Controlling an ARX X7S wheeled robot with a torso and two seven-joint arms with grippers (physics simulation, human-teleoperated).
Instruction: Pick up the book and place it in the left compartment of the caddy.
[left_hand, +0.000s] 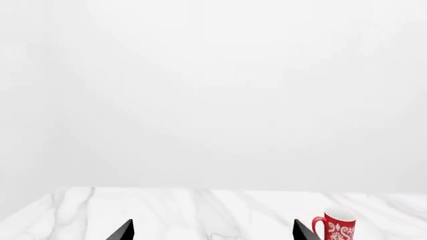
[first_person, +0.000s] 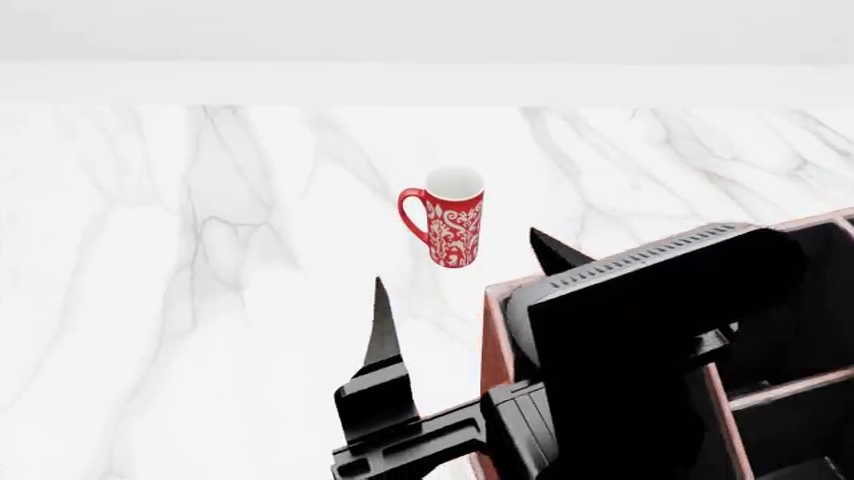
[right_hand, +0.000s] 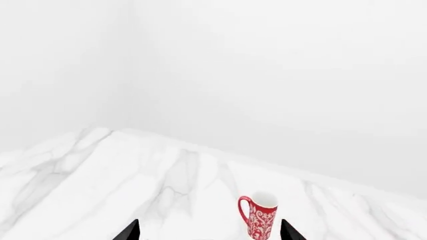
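Note:
The book shows in no view. The reddish-brown caddy (first_person: 495, 335) stands at the lower right of the head view, its black inside and a pinkish divider (first_person: 787, 386) partly showing. My right arm covers most of it, so I cannot make out its left compartment. My right gripper (first_person: 467, 285) hangs open and empty over the caddy's far-left corner, its fingertips (first_person: 382, 315) pointing toward the red mug. In the right wrist view this gripper (right_hand: 210, 232) is open, with nothing between its fingers. My left gripper (left_hand: 213, 232) is open and empty over bare marble; it is out of the head view.
A red-and-white patterned mug (first_person: 451, 228) stands upright on the white marble table (first_person: 200, 250), just beyond my right gripper. It also shows in the right wrist view (right_hand: 260, 215) and the left wrist view (left_hand: 337, 227). A white wall rises behind the table's far edge.

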